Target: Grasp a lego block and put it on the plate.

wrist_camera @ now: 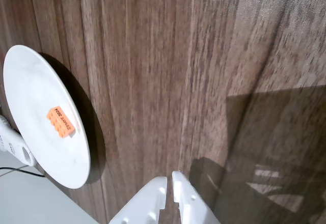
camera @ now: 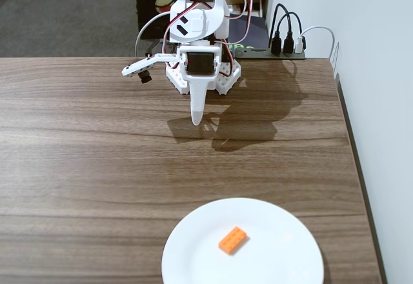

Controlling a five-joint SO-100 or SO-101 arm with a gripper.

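Observation:
The orange lego block (camera: 233,239) lies on the white plate (camera: 277,258) at the table's near edge in the fixed view. In the wrist view the block (wrist_camera: 60,121) lies on the plate (wrist_camera: 30,91) at the left. My white gripper (camera: 197,121) points down over bare table near the arm's base, far from the plate. In the wrist view its two fingers (wrist_camera: 169,176) are closed together with nothing between them.
The wooden table (camera: 97,168) ends at the right by a white wall. A power strip with plugs (camera: 287,45) sits behind the arm's base. A small white part (camera: 139,69) juts out to the left of the arm.

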